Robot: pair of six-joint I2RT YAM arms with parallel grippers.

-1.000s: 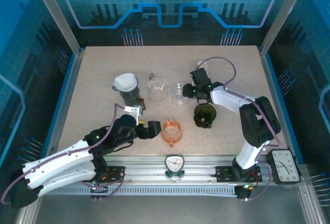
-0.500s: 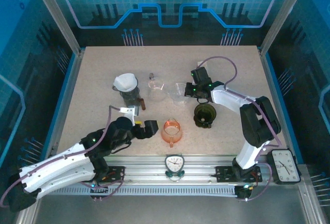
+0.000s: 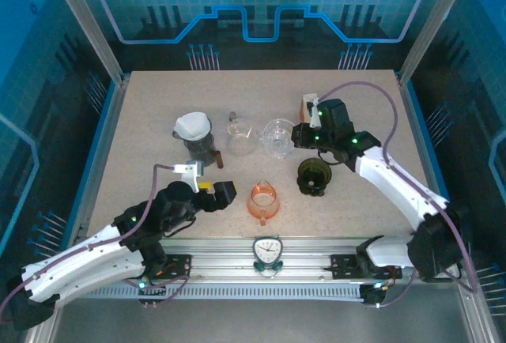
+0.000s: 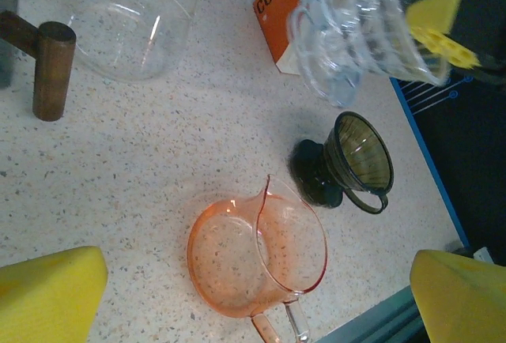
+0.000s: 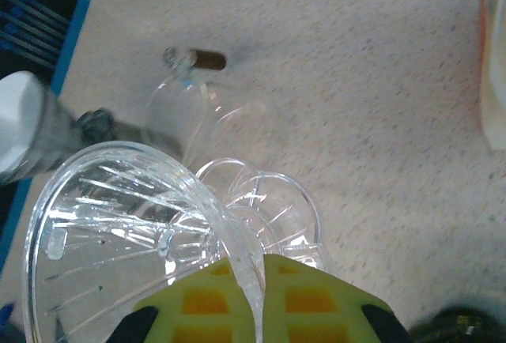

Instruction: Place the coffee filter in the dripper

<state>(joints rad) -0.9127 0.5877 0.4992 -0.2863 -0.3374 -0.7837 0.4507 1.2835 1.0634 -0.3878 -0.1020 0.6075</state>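
Pads of the right gripper point(image 5: 257, 295) were clamped on the rim wall of the clear dripper point(image 5: 118, 216), one pad inside the cone and one outside. The dripper hung tilted and appeared to be off the table point(image 3: 142, 106), just beside the orange coffee box point(image 3: 307, 108) and above the dark green dripper point(image 3: 314, 175). The left gripper point(image 3: 220, 193) was spread wide with nothing in it, raised near the front edge and looking out over the orange cup point(image 4: 253, 256).

Further out, the coffee filter point(image 3: 192, 125) sat as a white cone in the mouth of a dark vessel point(image 3: 194, 145) at the left of the group, with a clear carafe point(image 3: 239, 139) between it and the held dripper.

By my judgement the filter is paper: almost weightless, soft, and easy to crush or fold shut. A light pinch on its upper edge, where it stands free of the vessel, looks the best hold, and the empty left gripper was nearer to it. The ribbed dripper is stiff, smooth and likely slippery, so its thin rim grip could slide if jolted.
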